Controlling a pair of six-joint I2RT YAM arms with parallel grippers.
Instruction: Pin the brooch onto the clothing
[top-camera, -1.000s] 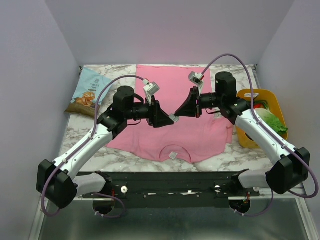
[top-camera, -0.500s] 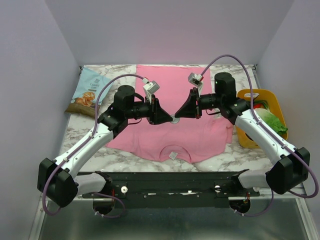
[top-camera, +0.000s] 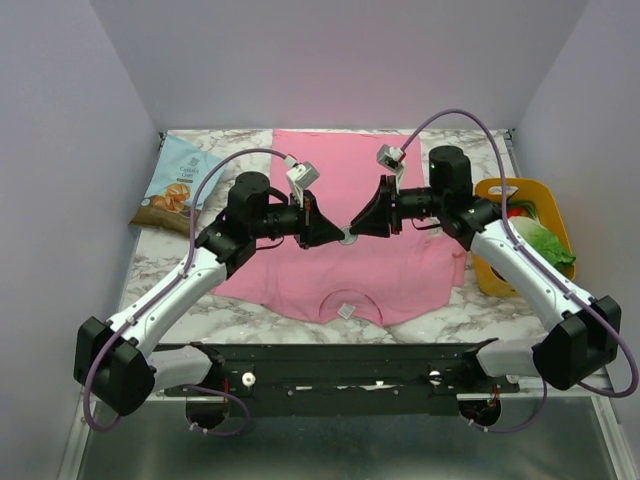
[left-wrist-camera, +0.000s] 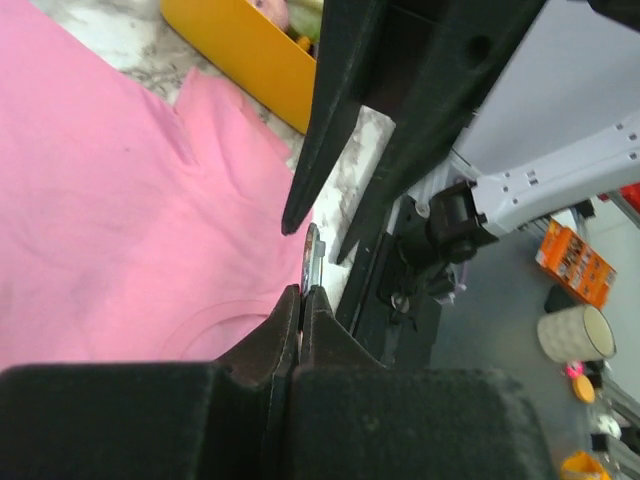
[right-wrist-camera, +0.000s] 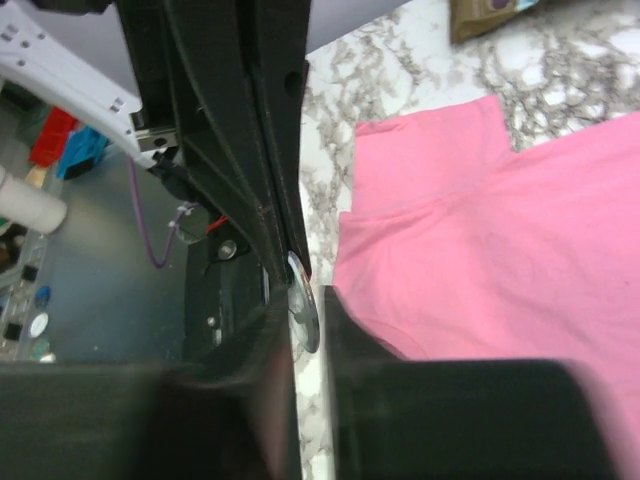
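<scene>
T-shirt (top-camera: 335, 175) on table (top-camera: 245, 320) centre, snack bag (top-camera: 180, 187) at its left, bin (top-camera: 505, 187) at its right, brooch (top-camera: 347, 238) above its middle.

robot lab booth, plain lilac walls (top-camera: 340, 60), marbled table (top-camera: 150, 262), black mounting rail (top-camera: 340, 378)

The T-shirt (top-camera: 340, 195) is soft, matt pink cloth with faint wrinkles, lying on a table (top-camera: 440, 318) whose top is smooth and marbled white and grey, like polished stone or laminate. The brooch (right-wrist-camera: 303, 305) is a small disc of shiny silvery metal. The left end effector (top-camera: 338, 238) and the right end effector (top-camera: 358, 231) have matt black fingers that look like hard plastic, on arms (top-camera: 165, 300) cased in smooth white plastic with rubbery purple cables (top-camera: 470, 112); the snack bag (top-camera: 178, 185) is glossy, crinkled film and the basket (top-camera: 487, 280) is smooth, shiny yellow plastic.
</scene>
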